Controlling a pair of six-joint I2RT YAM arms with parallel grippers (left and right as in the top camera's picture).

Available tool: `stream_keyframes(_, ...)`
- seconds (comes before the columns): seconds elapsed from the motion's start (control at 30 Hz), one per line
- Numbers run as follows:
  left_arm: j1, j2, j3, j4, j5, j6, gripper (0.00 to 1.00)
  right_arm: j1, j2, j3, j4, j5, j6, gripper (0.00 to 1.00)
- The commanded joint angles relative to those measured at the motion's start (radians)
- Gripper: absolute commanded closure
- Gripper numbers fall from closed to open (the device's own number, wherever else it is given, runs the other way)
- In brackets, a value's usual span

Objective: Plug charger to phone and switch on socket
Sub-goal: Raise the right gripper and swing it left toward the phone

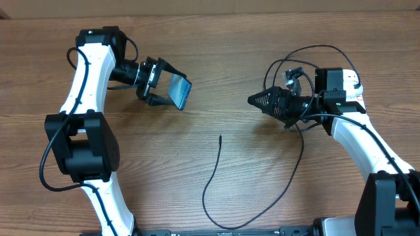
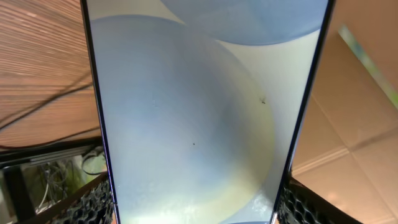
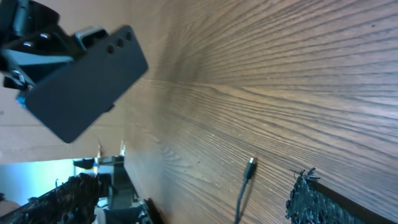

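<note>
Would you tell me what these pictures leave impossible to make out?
- Socket: overhead, mostly hidden by the right arm.
- Charger plug end: overhead, lost among the right arm cables.
- Phone charging port: left wrist, cut off by the frame; overhead, too small.

Left wrist view: phone [image 2: 193,112] fills the frame, top and bottom ends cut by the edges. Left gripper [image 2: 193,211] shows only as mesh fingers [image 2: 84,202] in the bottom corners. Right wrist view: charger [image 3: 244,186] runs off the bottom edge; the phone's left end is in plain view in front of the gripper. Overhead: screen text too small to read; charger's far end lost among wiring at the right arm [image 1: 357,141].
</note>
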Motion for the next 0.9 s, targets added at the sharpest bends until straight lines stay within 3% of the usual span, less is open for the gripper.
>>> stream_keyframes(0.0,-0.027,-0.007,0.025,0.005,-0.082,-0.091,0.96,0.005,-0.006,0.019,0.009,-0.028,0.029,0.0)
stream_keyframes(0.13,-0.059,-0.007,0.025,0.04,-0.134,-0.145,0.96,0.019,-0.006,0.019,0.016,-0.027,0.011,0.0)
stream_keyframes(0.87,-0.343,-0.007,0.025,0.308,-0.425,-0.723,0.96,0.08,-0.006,0.019,0.09,0.022,0.04,0.0)
